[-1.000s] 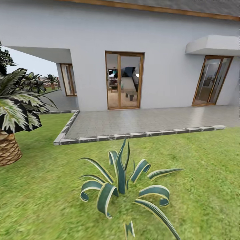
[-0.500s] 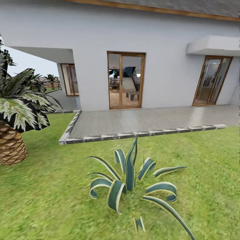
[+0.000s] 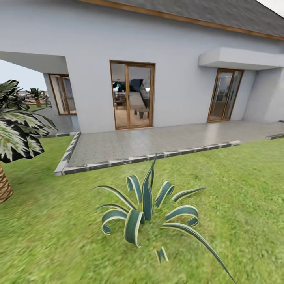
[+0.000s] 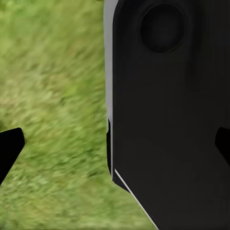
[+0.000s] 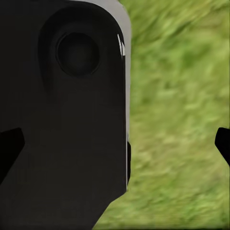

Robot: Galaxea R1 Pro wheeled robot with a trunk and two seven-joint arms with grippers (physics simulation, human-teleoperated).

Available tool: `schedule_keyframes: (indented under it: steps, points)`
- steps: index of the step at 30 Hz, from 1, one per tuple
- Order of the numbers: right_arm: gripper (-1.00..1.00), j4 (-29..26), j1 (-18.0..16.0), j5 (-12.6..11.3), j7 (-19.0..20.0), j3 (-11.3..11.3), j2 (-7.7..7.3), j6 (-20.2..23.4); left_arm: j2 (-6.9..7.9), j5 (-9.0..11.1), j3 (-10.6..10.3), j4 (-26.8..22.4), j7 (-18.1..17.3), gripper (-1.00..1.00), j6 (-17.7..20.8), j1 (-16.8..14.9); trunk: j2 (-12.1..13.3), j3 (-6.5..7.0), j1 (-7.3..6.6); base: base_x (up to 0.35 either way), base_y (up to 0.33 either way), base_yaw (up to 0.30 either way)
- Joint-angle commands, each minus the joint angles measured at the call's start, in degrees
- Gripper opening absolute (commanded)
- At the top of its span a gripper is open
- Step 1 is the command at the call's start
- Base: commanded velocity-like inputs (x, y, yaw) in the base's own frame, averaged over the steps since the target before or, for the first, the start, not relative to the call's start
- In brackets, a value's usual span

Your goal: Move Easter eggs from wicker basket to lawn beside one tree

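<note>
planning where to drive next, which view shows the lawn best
The head view: the lawn spreads from the paved patio past a spiky plant. Both wrist views show just a blurred grass patch beside a dark robot part.

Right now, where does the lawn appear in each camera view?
Head view: the lawn fills the foreground, below the patio kerb, around the striped plant.
Left wrist view: the lawn lies beside a black robot panel.
Right wrist view: the lawn lies beside a similar black panel.
Shared landmark: the mottled green grass.
</note>
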Motion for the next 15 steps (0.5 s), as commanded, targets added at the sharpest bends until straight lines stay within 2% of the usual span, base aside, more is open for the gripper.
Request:
schedule_keyframes:
  steps: [1, 15]
  points:
    - [1.00, 0.14, -0.08, -0.09, -0.04, -0.01, 0.00, -0.05, 0.00, -0.02, 0.00, -0.05, 0.02, 1.00, 0.02, 0.02, -0.03, -0.04, -0.01, -0.031, 0.051, -0.294]
    - [1.00, 0.06, -0.08, -0.09, -0.04, -0.01, 0.00, -0.08, 0.00, -0.02, -0.07, -0.05, 0.09, 1.00, -0.05, 0.02, -0.03, -0.04, -0.01, -0.004, 0.007, -0.294]
